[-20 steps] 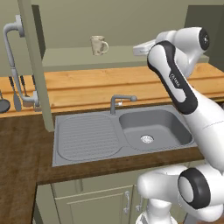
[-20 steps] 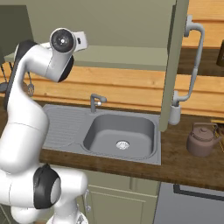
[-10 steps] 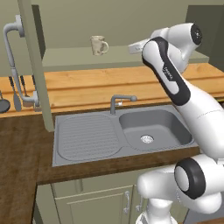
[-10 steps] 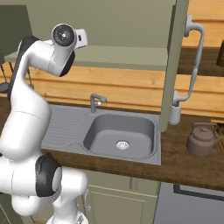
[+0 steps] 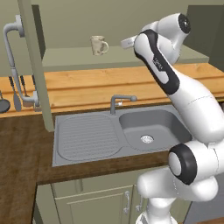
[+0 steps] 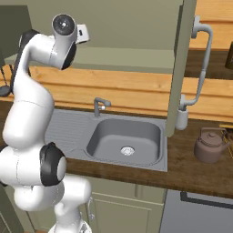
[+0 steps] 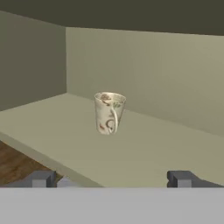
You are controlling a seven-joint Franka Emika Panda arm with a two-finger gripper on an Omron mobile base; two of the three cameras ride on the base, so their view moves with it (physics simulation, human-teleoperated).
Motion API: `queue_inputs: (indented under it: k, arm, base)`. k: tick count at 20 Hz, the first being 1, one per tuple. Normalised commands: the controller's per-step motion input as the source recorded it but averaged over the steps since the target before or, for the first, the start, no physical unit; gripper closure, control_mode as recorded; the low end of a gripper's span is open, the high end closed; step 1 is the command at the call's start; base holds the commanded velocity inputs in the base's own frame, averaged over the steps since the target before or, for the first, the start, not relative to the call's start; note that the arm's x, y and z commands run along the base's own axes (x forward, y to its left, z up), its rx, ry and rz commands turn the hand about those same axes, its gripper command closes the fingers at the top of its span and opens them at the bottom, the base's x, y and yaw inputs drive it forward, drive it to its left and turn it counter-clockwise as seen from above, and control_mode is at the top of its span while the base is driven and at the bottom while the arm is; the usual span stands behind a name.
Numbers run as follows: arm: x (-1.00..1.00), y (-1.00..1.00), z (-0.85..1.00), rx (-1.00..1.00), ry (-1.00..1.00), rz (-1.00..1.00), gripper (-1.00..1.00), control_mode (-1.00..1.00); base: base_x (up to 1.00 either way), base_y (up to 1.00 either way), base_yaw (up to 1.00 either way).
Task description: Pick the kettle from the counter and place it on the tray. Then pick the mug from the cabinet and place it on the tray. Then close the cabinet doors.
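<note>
Standing upright on the cabinet (image 7: 52, 131) shelf, the mug (image 7: 109, 112), beyond the wide-open, empty tool (image 7: 111, 178).

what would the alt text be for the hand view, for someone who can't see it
A cream mug stands upright on the pale green cabinet shelf, its handle facing the camera. The open gripper points at it from a distance, with its two dark fingertips spread wide at the bottom.

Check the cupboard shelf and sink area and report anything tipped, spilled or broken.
Nothing stands out. The mug stands upright on the cupboard shelf, intact, and the sink and counter look dry and tidy.
</note>
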Motion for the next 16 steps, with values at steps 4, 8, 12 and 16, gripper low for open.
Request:
queue_inputs:
  k: [4, 8, 12, 16]
  arm:
    - [0.21, 0.23, 0.0, -0.01, -0.02, 0.0, -1.0, -1.0]
    - [0.21, 0.14, -0.02, 0.0, -0.07, 0.0, -1.0, -1.0]
    - [0.19, 0.04, -0.07, 0.0, -0.06, 0.0, -1.0, -1.0]
    - [0.2, 0.0, -0.01, 0.0, -0.03, 0.0, -1.0, -1.0]
  base:
    - [0.0, 0.0, 0.0]
    - [0.0, 0.0, 0.0]
    - [0.0, 0.0, 0.0]
    - [0.0, 0.0, 0.0]
